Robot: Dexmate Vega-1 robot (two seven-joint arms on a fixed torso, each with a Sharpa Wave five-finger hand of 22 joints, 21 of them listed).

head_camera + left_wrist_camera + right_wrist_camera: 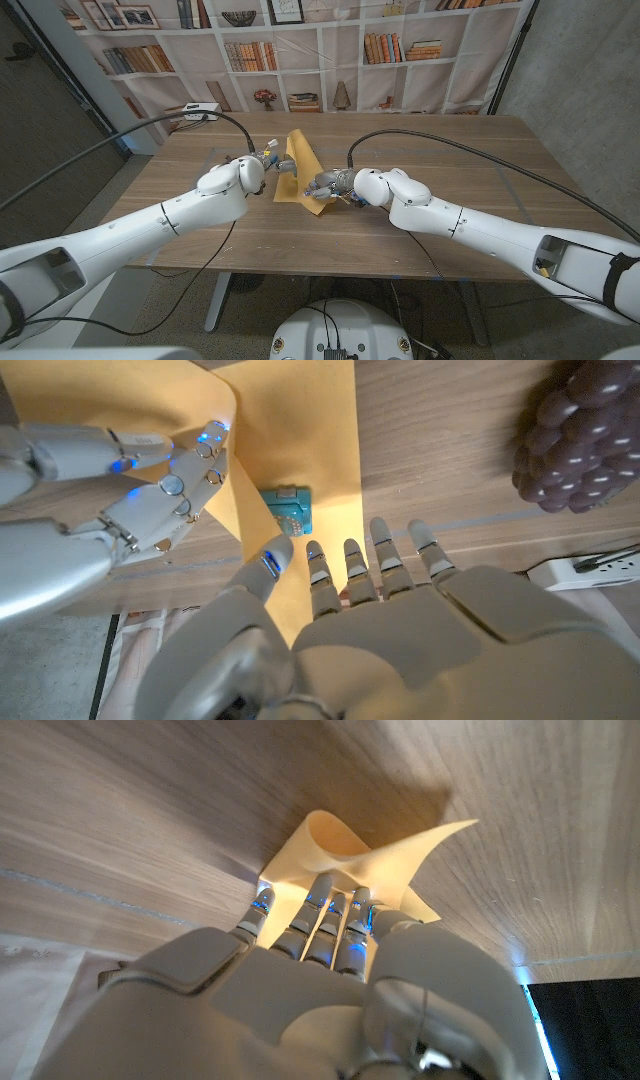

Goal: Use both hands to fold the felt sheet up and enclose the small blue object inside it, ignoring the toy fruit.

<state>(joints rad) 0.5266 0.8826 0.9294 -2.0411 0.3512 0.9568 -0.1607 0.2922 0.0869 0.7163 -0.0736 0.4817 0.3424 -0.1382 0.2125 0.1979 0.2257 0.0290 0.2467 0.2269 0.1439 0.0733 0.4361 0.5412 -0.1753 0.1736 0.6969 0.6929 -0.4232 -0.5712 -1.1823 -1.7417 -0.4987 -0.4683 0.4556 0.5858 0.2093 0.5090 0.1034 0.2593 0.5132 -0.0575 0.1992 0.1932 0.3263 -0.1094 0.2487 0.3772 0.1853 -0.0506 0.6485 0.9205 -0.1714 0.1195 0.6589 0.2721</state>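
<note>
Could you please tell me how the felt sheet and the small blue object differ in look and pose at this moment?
The felt sheet is tan-yellow and broad; the small blue object is teal and far smaller. The felt sheet is partly lifted and curled where the right hand holds its edge, while the small blue object lies flat on it. Both sit between the two hands on the wooden table.

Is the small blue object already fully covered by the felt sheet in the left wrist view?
No, the small blue object lies exposed on the felt sheet, with a fold raised beside it.
</note>
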